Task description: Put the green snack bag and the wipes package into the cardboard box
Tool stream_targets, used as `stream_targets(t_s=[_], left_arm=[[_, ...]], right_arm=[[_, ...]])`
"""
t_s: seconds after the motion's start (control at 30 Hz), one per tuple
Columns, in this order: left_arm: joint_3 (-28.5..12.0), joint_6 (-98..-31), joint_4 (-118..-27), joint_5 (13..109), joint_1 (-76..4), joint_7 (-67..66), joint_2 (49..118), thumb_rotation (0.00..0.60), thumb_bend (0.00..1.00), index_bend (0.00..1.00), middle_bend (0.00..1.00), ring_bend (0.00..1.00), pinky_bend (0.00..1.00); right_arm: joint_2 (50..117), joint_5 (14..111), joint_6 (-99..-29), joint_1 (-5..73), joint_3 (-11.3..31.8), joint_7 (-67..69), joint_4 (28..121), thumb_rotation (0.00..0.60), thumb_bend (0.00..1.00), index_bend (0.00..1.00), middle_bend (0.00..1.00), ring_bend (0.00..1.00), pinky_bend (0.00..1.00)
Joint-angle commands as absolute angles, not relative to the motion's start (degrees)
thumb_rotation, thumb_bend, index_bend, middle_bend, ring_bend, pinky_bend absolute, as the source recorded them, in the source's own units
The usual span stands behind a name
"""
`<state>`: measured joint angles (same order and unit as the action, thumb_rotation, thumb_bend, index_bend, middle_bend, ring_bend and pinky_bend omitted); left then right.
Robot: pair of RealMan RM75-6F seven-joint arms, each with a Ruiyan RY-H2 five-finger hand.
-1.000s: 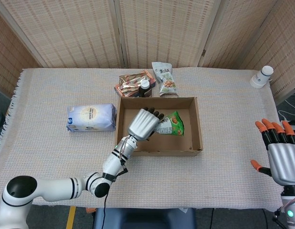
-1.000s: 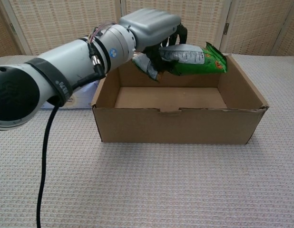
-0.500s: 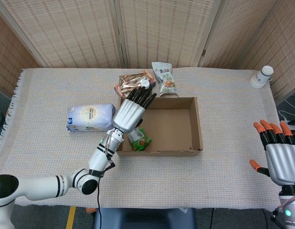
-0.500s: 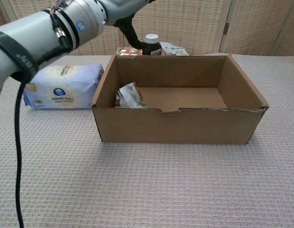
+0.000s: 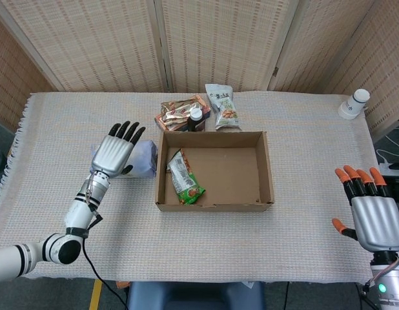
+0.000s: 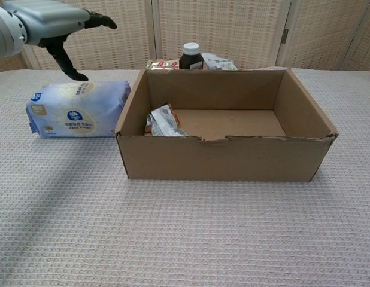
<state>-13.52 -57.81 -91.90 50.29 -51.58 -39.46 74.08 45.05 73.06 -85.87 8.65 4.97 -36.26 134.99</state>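
The snack bag (image 5: pixel 184 178) lies in the cardboard box's (image 5: pixel 267 169) left end. The wipes package (image 6: pixel 77 109) sits just left of the box, beneath the left hand (image 5: pixel 115 154). A bottle (image 5: pixel 195 118) stands behind the box.

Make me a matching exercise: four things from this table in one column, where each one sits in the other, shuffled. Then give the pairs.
Things:
1. green snack bag
2. wipes package
3. dark bottle
4. white bottle

Places:
A. far right corner of the table
B. just behind the cardboard box
C. on the table left of the box, under the left hand
D. inside the box, at its left end

Pairs: 1-D, 2-C, 3-B, 4-A
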Motion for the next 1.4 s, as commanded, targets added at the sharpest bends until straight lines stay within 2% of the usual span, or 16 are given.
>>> stream_targets(t_s=[0.03, 0.2, 0.6, 0.93, 1.07, 1.13, 1.2, 1.3, 1.4], left_arm=[[-12.3, -54.7, -88.4, 46.8, -50.9, -37.1, 74.1, 0.600, 0.18, 0.00, 0.00, 0.00, 0.11], [-11.2, -51.9, -84.0, 45.4, -52.0, -36.6, 76.0, 0.600, 0.18, 0.00, 0.00, 0.00, 0.11], [-10.6, -47.5, -80.7, 36.8, -55.0, -37.1, 78.3, 0.600, 0.18, 0.00, 0.00, 0.00, 0.10], [-7.9, -44.0, -74.6, 32.4, -56.3, -37.5, 80.3, 0.600, 0.18, 0.00, 0.00, 0.00, 0.10], [-7.3, -44.4, -73.4, 32.7, -56.2, -36.8, 81.0, 0.600, 0.18, 0.00, 0.01, 0.00, 0.15], [-7.1, -45.1, -73.1, 33.2, -56.0, -36.6, 81.4, 0.600, 0.20, 0.00, 0.07, 0.04, 0.22], [-7.1, -46.7, -72.5, 34.7, -55.7, -36.0, 82.2, 0.600, 0.21, 0.02, 0.19, 0.16, 0.32], [-7.3, -48.9, -71.1, 37.3, -55.1, -34.7, 83.7, 0.600, 0.24, 0.20, 0.41, 0.36, 0.53], [-7.0, -48.7, -70.5, 38.0, -54.9, -34.7, 84.3, 0.600, 0.27, 0.31, 0.52, 0.46, 0.62]], right_arm=[[45.4, 72.5, -86.0, 8.8, 5.1, -36.8, 135.0, 0.600, 0.14, 0.12, 0.08, 0.00, 0.02], [45.7, 71.8, -86.3, 9.0, 5.3, -37.4, 135.0, 0.600, 0.14, 0.12, 0.08, 0.00, 0.01], [45.8, 70.2, -86.3, 9.6, 5.7, -37.7, 135.0, 0.600, 0.14, 0.12, 0.08, 0.00, 0.02], [45.6, 70.0, -86.7, 9.7, 5.7, -37.7, 135.0, 0.600, 0.14, 0.12, 0.08, 0.00, 0.02], [45.6, 70.0, -86.6, 9.8, 5.7, -37.5, 135.0, 0.600, 0.14, 0.13, 0.08, 0.00, 0.02], [45.7, 70.2, -86.7, 9.8, 5.7, -37.4, 135.0, 0.600, 0.14, 0.13, 0.08, 0.00, 0.02], [45.7, 70.3, -86.8, 9.8, 5.7, -37.4, 135.0, 0.600, 0.14, 0.13, 0.08, 0.00, 0.02], [45.7, 70.3, -86.7, 9.9, 5.6, -37.5, 135.0, 0.600, 0.14, 0.13, 0.08, 0.00, 0.02], [45.8, 70.7, -86.8, 9.8, 5.5, -37.4, 135.0, 0.600, 0.14, 0.13, 0.08, 0.00, 0.02]])
